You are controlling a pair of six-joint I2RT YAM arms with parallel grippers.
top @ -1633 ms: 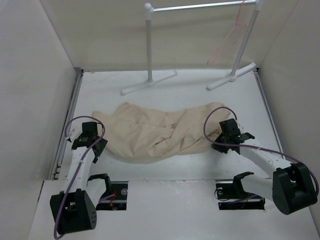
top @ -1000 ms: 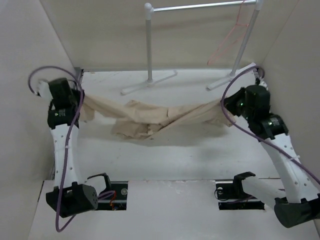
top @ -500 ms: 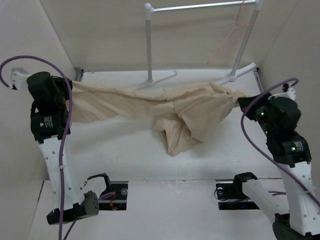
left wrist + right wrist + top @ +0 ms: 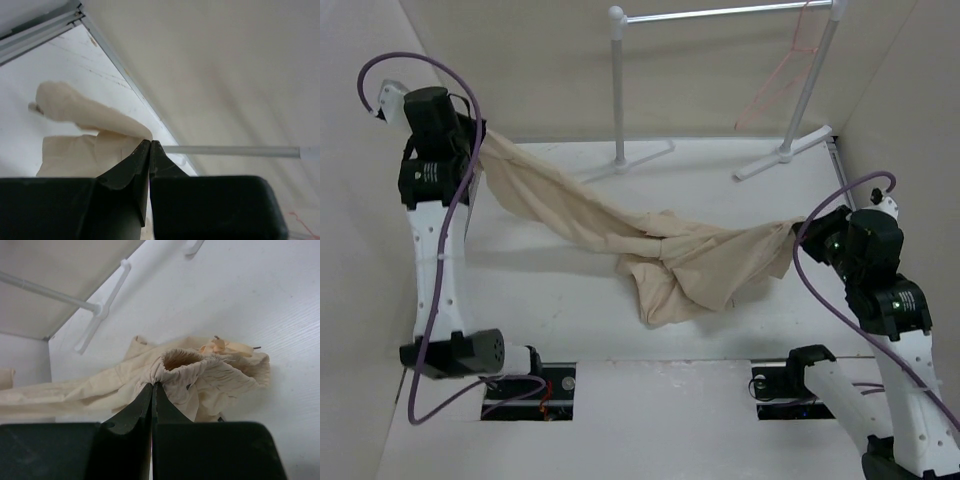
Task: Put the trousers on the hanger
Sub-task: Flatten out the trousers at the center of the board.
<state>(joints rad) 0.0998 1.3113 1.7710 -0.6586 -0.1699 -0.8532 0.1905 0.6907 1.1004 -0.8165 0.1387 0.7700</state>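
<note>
Though sagging midway, trousers (image 4: pixel 690 258) diagonal, left-to-right.

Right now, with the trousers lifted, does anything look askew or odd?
The trousers hang lopsided: the left gripper holds its end high, the right gripper holds its end lower, and a bunched fold sags toward the table between them. The hanger hangs untouched at the right end of the rack. No damage shows.
</note>
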